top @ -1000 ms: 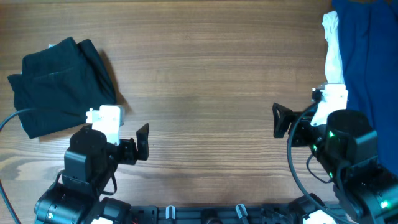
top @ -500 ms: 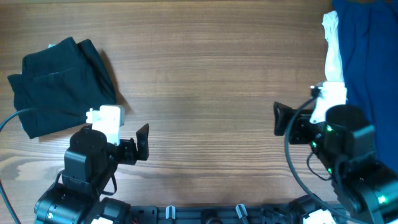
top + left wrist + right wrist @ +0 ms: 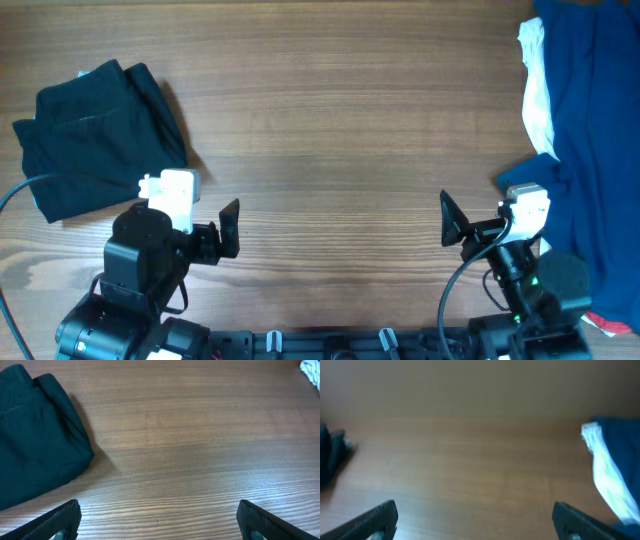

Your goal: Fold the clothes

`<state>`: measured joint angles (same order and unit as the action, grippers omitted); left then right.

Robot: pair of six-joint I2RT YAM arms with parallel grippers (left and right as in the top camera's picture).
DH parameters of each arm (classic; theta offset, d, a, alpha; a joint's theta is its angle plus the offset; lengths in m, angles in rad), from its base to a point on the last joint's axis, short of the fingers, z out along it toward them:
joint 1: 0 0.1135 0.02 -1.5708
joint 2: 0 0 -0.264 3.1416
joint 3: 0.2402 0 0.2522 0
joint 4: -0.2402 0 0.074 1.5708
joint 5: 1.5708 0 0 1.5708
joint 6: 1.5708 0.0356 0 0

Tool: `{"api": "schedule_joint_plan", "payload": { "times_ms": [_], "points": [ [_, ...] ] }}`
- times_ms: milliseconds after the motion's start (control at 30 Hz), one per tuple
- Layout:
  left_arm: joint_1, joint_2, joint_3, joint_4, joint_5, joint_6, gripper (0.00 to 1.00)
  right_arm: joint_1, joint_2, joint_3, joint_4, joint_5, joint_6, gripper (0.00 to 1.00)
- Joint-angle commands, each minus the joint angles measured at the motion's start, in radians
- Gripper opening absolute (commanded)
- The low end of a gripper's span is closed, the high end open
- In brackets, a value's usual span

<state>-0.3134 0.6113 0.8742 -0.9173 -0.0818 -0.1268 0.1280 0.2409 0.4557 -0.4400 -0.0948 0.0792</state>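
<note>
The black shorts (image 3: 95, 135) lie folded in a compact bundle at the table's far left. They also show at the upper left of the left wrist view (image 3: 35, 435) and as a dark sliver at the left edge of the right wrist view (image 3: 329, 457). My left gripper (image 3: 230, 228) is open and empty near the front edge, right of the shorts and apart from them; its fingers frame bare wood in its wrist view (image 3: 160, 520). My right gripper (image 3: 450, 222) is open and empty at the front right, over bare wood (image 3: 475, 517).
A pile of dark blue garments (image 3: 595, 120) with a white one (image 3: 537, 90) fills the far right edge, beside the right arm. The white cloth shows in the right wrist view (image 3: 607, 477). The table (image 3: 330, 120) is brown wood.
The right arm has drawn back toward the front edge and lowered, uncovering more blue fabric. The left arm and the black shorts have not moved.
</note>
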Motion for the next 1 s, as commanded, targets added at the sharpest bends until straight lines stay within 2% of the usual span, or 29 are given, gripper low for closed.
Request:
{"api": "schedule_joint_plan", "payload": {
  "times_ms": [0,167,400,600,700,833,967],
  "points": [
    [-0.005,0.000,-0.005,0.003,-0.010,-0.012,1.00,-0.005,-0.133,-0.143,0.133,-0.034,0.060,1.00],
    [-0.005,0.000,-0.005,0.003,-0.010,-0.012,1.00,-0.005,-0.240,-0.290,0.333,-0.033,0.078,1.00],
    [-0.005,0.000,-0.005,0.003,-0.010,-0.012,1.00,-0.006,-0.238,-0.427,0.542,-0.006,0.078,1.00],
    [-0.005,0.000,-0.005,0.003,-0.010,-0.012,1.00,-0.006,-0.238,-0.451,0.528,-0.006,0.078,1.00],
    [-0.005,0.000,-0.005,0.003,-0.010,-0.012,1.00,-0.006,-0.238,-0.451,0.435,0.029,0.057,1.00],
    [-0.005,0.000,-0.005,0.003,-0.010,-0.013,1.00,-0.006,-0.238,-0.450,0.442,0.030,0.050,1.00],
    [-0.005,0.000,-0.005,0.003,-0.010,-0.012,1.00,-0.006,-0.238,-0.450,0.445,-0.005,-0.057,1.00]
  ]
}}
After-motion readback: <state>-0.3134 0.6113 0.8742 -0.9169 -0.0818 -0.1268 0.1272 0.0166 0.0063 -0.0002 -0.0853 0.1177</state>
